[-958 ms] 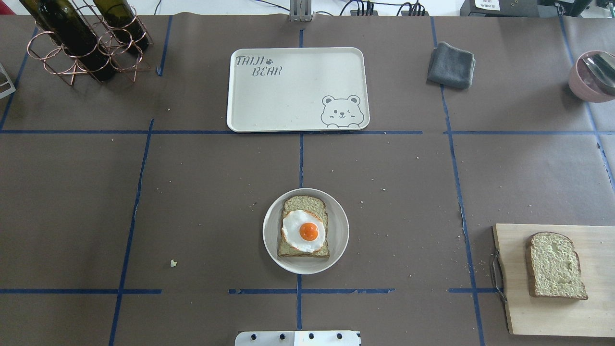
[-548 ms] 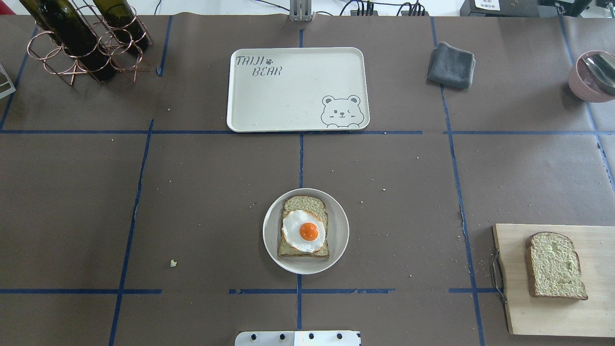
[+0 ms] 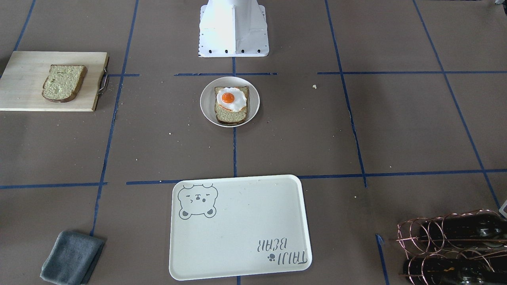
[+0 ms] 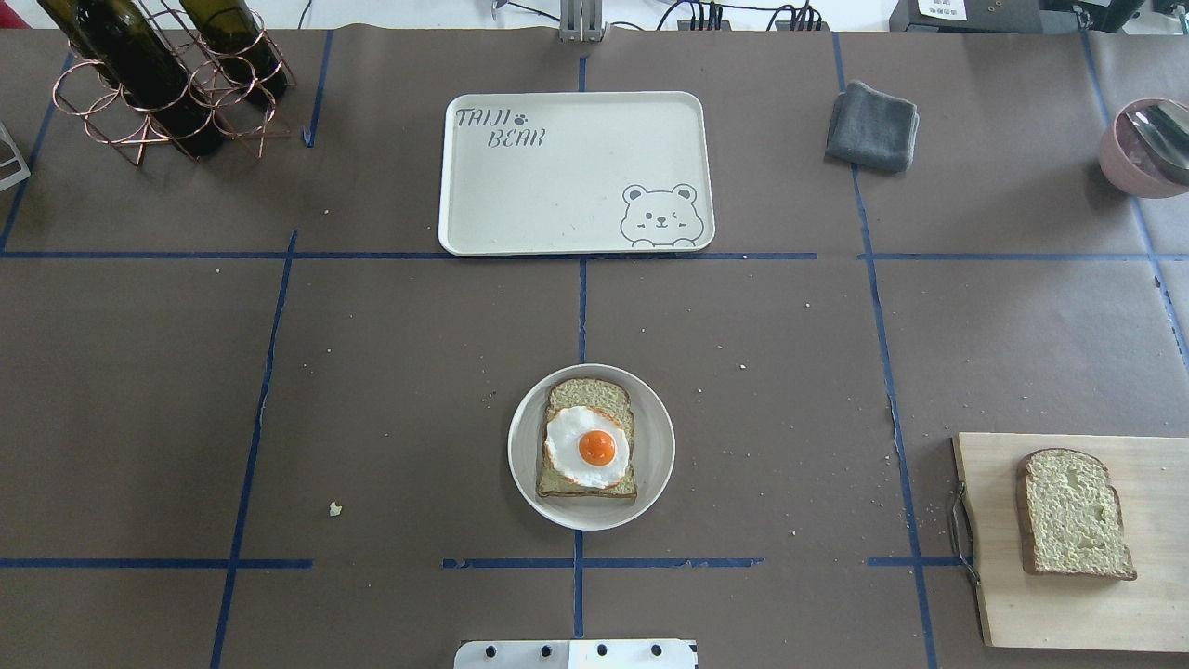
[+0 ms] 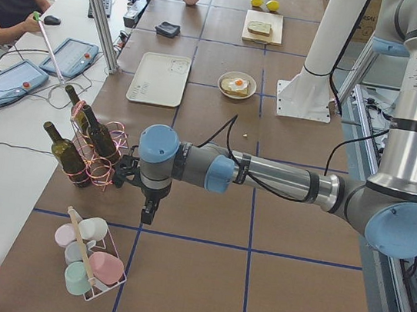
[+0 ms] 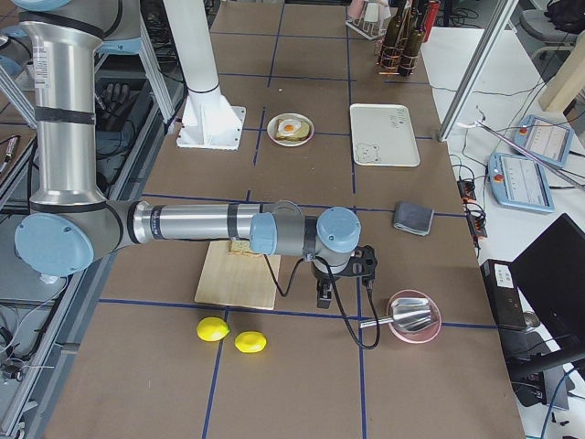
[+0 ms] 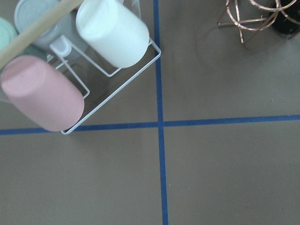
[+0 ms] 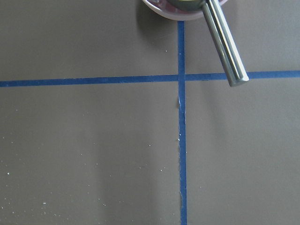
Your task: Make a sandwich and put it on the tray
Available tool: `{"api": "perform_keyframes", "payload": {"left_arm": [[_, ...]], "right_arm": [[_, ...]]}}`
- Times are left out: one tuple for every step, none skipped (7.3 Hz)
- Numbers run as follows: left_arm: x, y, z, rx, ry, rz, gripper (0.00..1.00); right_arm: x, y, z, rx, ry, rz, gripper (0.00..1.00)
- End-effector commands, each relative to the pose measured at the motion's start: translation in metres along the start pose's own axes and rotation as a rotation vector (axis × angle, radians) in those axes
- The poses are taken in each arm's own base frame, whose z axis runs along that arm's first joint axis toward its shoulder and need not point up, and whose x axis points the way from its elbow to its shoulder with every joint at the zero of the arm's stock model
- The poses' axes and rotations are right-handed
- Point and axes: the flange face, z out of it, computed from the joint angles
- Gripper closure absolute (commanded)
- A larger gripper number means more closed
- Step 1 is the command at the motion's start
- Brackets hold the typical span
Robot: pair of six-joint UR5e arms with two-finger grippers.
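Note:
A bread slice [image 4: 587,395] topped with a fried egg [image 4: 594,448] lies on a small round white plate [image 4: 655,446] at the near centre of the table. A second bread slice [image 4: 1073,513] lies on the wooden cutting board [image 4: 1161,604] at the near right. The cream tray [image 4: 557,186] with the bear drawing sits bare at the far centre. My left gripper [image 5: 148,213] hangs off to the left near the bottle rack. My right gripper [image 6: 324,294] hangs past the cutting board near the pink bowl. Both show only in side views, so I cannot tell if they are open or shut.
A copper rack with wine bottles [image 4: 167,84] stands at the far left. A folded grey cloth [image 4: 871,125] and a pink bowl [image 4: 1147,149] with a metal spoon [image 8: 225,42] are at the far right. A wire rack of cups [image 7: 112,33] and two lemons [image 6: 212,329] lie at the table's ends.

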Motion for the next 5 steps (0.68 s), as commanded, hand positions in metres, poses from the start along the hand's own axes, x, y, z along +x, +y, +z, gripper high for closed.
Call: {"api": "perform_keyframes", "payload": {"left_arm": [[0.065,-0.019,0.040,0.056,0.055,0.236,0.00],[0.083,-0.023,0.046,0.074,0.076,0.243,0.00],[0.109,-0.044,0.040,0.113,0.095,0.283,0.00],[0.133,-0.061,0.050,0.098,0.114,0.251,0.00],[0.161,-0.064,0.056,0.089,0.144,0.200,0.00]], "right_arm": [[-0.065,-0.055,-0.031,0.061,-0.009,-0.103,0.00],[-0.103,-0.064,0.003,0.001,-0.010,-0.124,0.00],[-0.150,-0.070,0.008,-0.003,-0.029,-0.095,0.00],[-0.182,-0.065,0.008,0.021,-0.050,-0.092,0.00],[-0.213,-0.055,0.023,0.031,-0.071,-0.057,0.00]]}}
